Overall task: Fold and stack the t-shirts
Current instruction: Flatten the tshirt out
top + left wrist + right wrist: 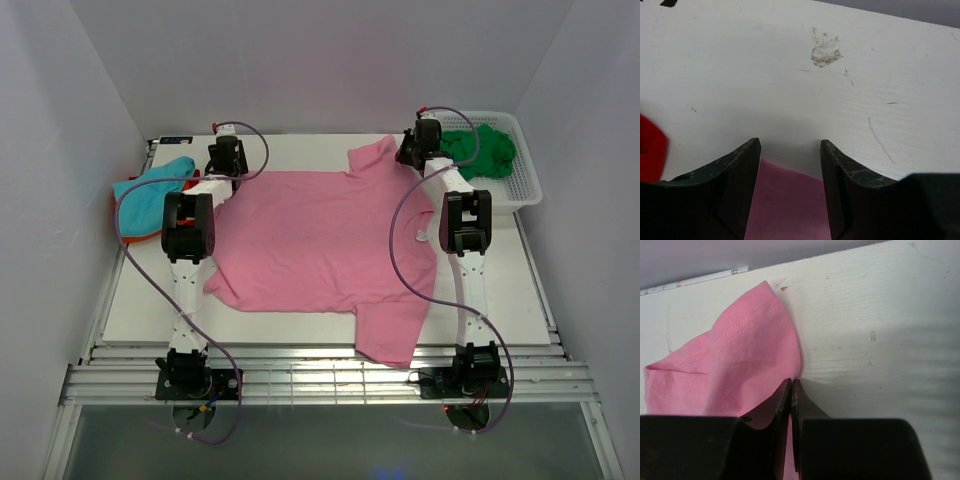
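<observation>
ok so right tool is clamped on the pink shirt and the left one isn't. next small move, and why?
Probably close the left tool on the pink shirt. Its jaws stand open with the shirt's edge lying between them, low over the table, while the right tool is shut on the sleeve. Lifting with one grip would likely drag the shirt askew.

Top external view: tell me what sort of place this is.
Likely a robot lab test cell: plain white walls box in a white table, two arms bolted at its near edge, a pink t-shirt spread out.
</observation>
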Controlling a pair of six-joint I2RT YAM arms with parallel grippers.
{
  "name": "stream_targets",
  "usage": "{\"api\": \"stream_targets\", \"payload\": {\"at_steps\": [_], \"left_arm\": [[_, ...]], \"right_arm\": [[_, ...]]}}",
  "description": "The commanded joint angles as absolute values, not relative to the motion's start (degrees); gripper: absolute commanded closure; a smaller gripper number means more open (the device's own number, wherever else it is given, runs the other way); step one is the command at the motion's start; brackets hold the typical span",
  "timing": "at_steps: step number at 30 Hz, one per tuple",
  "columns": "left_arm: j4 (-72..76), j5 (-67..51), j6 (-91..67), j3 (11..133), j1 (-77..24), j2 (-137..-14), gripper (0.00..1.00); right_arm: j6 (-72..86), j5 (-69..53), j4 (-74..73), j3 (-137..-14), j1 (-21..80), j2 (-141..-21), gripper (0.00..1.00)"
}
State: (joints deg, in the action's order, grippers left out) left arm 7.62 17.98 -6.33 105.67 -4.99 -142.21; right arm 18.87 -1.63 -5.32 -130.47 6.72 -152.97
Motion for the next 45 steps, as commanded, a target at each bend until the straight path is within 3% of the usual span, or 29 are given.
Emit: {"api": "stream_targets", "payload": {"at_steps": [1, 3, 5, 10, 13, 17, 23, 33, 37, 41, 45], "left_arm": [[5.6, 19.4, -5.6, 109.0, -4.7, -142.5, 0.38], [5.7, 19.2, -6.0, 108.8, -4.7, -142.3, 0.41], [5.5, 20.3, -6.7, 108.2, -4.7, -141.9, 0.5], [5.4, 22.1, -7.6, 105.7, -4.7, -139.8, 0.52], [4.8, 22.1, -7.8, 104.9, -4.7, -139.1, 0.51], [4.6, 22.1, -8.3, 103.0, -4.7, -138.1, 0.36], [4.1, 22.1, -9.2, 101.6, -4.7, -137.0, 0.36], [3.3, 21.2, -9.8, 100.5, -4.7, -136.3, 0.62], [3.3, 21.4, -9.8, 100.0, -4.7, -136.0, 0.85], [3.3, 22.1, -9.8, 100.1, -4.7, -135.5, 1.0], [3.5, 23.2, -9.6, 100.5, -4.7, -135.2, 1.0]], "right_arm": [[18.1, -1.5, -4.5, -129.5, 6.8, -150.2, 0.92], [18.1, -1.5, -4.3, -128.9, 6.8, -149.8, 0.92], [17.8, -1.4, -4.4, -128.9, 6.8, -149.7, 0.92], [17.2, -1.3, -5.1, -128.8, 6.8, -149.5, 0.92], [17.3, -1.8, -5.3, -128.4, 6.8, -149.6, 0.92], [17.3, -2.5, -5.6, -127.8, 6.9, -149.4, 0.92], [17.1, -3.0, -6.5, -127.0, 6.9, -149.2, 0.92], [16.9, -3.0, -6.9, -125.1, 6.9, -147.7, 0.91], [16.9, -3.0, -6.9, -124.5, 7.0, -147.2, 0.91], [16.8, -3.0, -7.0, -124.1, 7.0, -146.9, 0.92], [16.4, -2.0, -5.6, -123.7, 7.1, -145.9, 0.92]]}}
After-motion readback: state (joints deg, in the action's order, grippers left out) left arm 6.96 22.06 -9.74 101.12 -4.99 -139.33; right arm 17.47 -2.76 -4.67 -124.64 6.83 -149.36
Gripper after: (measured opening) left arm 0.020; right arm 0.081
